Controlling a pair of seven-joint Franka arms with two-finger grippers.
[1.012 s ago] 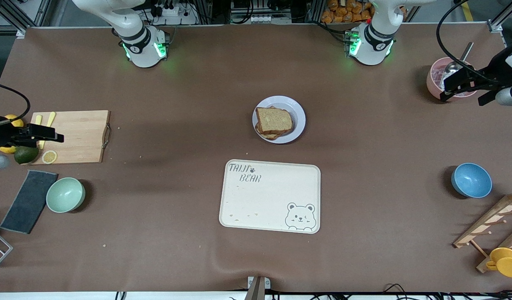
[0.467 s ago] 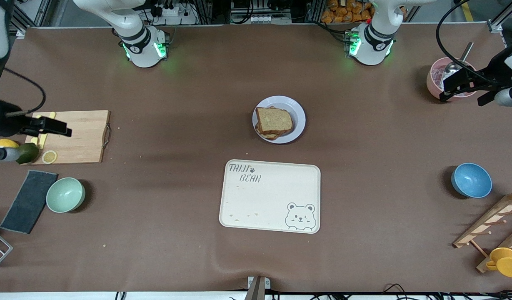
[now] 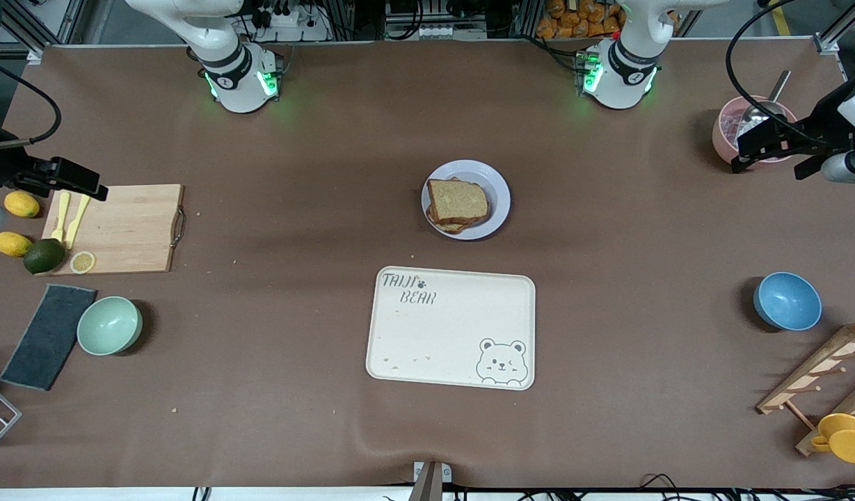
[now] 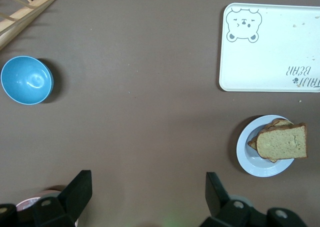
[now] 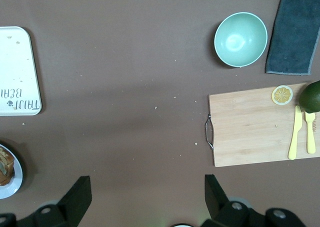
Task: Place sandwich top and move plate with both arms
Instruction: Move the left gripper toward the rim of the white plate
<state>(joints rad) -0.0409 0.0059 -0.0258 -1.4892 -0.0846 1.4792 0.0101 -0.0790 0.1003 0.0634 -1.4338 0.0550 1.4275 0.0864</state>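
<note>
The sandwich top [image 3: 458, 200], a light-brown bread slice, lies on a second slice on the small white plate [image 3: 498, 186] at the table's middle. The left wrist view shows this bread [image 4: 283, 142] and plate [image 4: 244, 156] well off from the fingers. My left gripper [image 3: 771, 156] hangs open and empty over the pink bowl [image 3: 728, 132] at the left arm's end; its own view shows the bowl's rim under one finger. My right gripper [image 3: 65, 182] hangs open and empty over the cutting board's [image 3: 131, 229] corner, also seen as the gripper [image 5: 147, 189] in its own view.
The cream bear-print tray [image 3: 451, 327] lies nearer the front camera than the plate. On the board rest a yellow knife and fork [image 3: 71, 217] and a lemon slice. Lemons, an avocado, a green bowl [image 3: 109, 325] and dark cloth sit beside it. Blue bowl [image 3: 787, 300], wooden rack [image 3: 827, 369].
My right gripper has drawn back toward its base, from over the lemons and avocado to over the board's corner, uncovering them. My left gripper has hardly moved. Plate and bread unmoved.
</note>
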